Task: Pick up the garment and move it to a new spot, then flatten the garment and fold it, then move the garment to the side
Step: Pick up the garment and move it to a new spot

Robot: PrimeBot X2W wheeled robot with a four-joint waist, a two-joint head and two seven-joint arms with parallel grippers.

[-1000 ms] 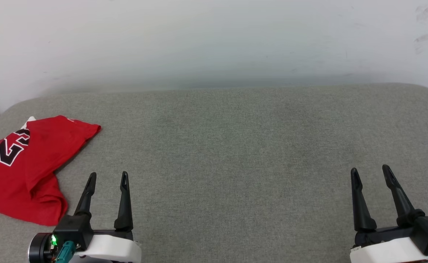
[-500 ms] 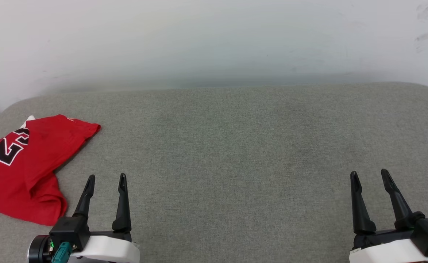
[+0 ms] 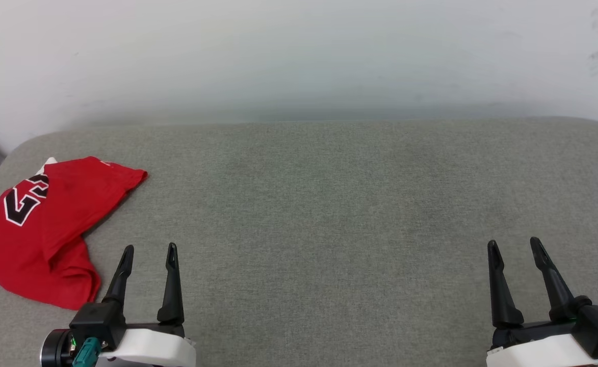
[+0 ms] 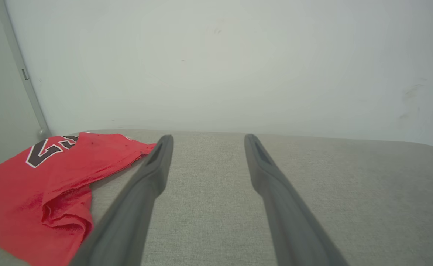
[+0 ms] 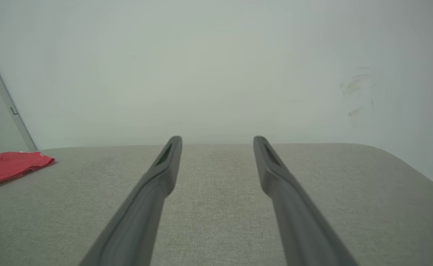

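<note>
You are viewing: crumpled red jersey shirt (image 3: 44,234) lying at grey fabric cushion's (image 3: 309,204) left end; dark-fingered left gripper (image 3: 150,248) and right gripper (image 3: 514,242) holding nothing, jaws spread wide.

Count on inspection: one grey cushion (image 3: 329,204). One garment (image 3: 49,229), at the cushion's left end. Two grippers over the cushion's near edge: left gripper (image 3: 149,250), right gripper (image 3: 514,243). Four fingers (image 3: 172,285) in total. One wall (image 3: 299,51) behind the cushion.

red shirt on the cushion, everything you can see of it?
The garment is a red, thin-looking shirt, crumpled and folded over itself at the left end of the grey cushion. Part of a black, white-outlined number shows, plus a white scrap at its far edge. Only the cushion touches it; the open left gripper sits beside it, apart.
</note>
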